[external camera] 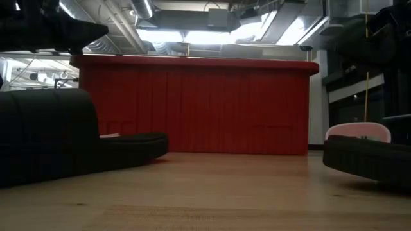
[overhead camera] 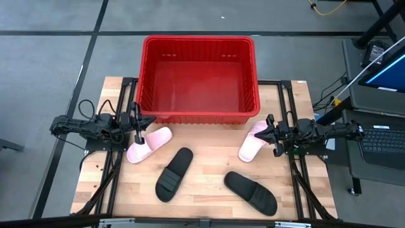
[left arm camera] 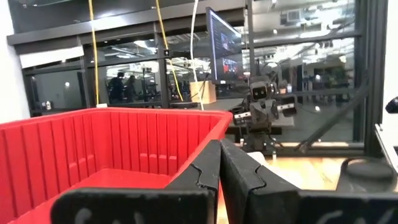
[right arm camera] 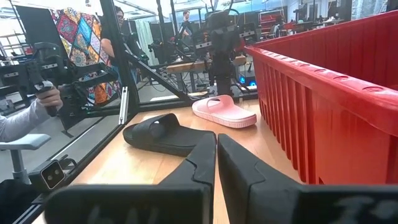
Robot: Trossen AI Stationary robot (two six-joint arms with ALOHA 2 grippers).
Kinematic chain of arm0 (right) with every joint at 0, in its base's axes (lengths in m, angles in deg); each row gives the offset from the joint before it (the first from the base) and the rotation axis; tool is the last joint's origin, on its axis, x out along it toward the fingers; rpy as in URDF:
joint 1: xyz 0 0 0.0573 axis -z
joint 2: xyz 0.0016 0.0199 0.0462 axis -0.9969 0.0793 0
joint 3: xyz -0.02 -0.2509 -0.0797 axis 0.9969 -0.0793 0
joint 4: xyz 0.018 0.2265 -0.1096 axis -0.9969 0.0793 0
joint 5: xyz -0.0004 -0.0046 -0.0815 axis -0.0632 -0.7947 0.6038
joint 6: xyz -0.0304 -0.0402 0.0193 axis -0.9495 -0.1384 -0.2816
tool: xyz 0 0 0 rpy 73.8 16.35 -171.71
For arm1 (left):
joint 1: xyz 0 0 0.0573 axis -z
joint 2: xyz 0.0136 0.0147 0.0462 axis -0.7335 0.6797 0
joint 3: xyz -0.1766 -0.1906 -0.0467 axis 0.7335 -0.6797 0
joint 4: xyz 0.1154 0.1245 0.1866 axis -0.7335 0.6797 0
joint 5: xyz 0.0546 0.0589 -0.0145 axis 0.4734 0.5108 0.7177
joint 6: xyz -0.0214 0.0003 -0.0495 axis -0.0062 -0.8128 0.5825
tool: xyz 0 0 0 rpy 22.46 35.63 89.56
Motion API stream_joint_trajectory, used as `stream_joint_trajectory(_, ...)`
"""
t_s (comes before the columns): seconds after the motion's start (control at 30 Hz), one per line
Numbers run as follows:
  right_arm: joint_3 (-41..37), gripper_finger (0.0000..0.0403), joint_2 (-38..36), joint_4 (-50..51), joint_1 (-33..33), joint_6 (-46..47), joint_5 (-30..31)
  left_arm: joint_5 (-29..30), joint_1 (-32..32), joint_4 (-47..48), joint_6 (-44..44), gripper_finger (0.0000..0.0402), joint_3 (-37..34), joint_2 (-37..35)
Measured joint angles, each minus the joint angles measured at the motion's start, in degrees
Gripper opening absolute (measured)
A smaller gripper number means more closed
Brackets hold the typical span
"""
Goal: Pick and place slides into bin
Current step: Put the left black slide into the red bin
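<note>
Four slides lie on the wooden counter (overhead camera: 209, 190), none of them in the bin: two pale pink and two matte black. The left pink slide (overhead camera: 149, 144) sits just in front of the bin's near left corner, and the right pink slide (overhead camera: 253, 142) sits in front of its near right corner. The left black slide (overhead camera: 174, 173) lies angled toward the counter's middle, and the right black slide (overhead camera: 250, 192) lies near the front edge, well apart from the bin. One red bin (overhead camera: 199, 113), a large ribbed plastic basket, stands at the back of the counter with nothing visible inside it. The left tool (overhead camera: 140, 125) hangs at the left side beside the bin's near corner, just above the toe end of the left pink slide; its wrist view shows the two dark fingers (left arm camera: 199, 174) pressed together with nothing between them. The right tool (overhead camera: 268, 132) hangs at the right side, over the edge of the right pink slide; its fingers (right arm camera: 198, 163) likewise meet, gripping nothing. From the low view the bin's red wall fills the middle, with black slides looming dark at either side in front of it. Beyond the counter, a laptop (overhead camera: 385, 136) sits on a side stand at the right, and in the right wrist view a person's grey sleeve (right arm camera: 18, 121) shows in the room behind the frame.
</note>
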Motion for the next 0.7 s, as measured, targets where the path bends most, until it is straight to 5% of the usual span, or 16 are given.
stream_joint_trajectory(0.3,0.0,0.0021,0.0,-0.1,0.0,-0.2,0.0,-19.3,0.0,3.0,1.5,0.0006,0.0,0.0)
stream_joint_trajectory(0.7,2.4,0.0004,0.9,-0.1,0.0,2.9,1.9,-15.4,0.0,5.7,9.3,0.0002,2.1,1.5)
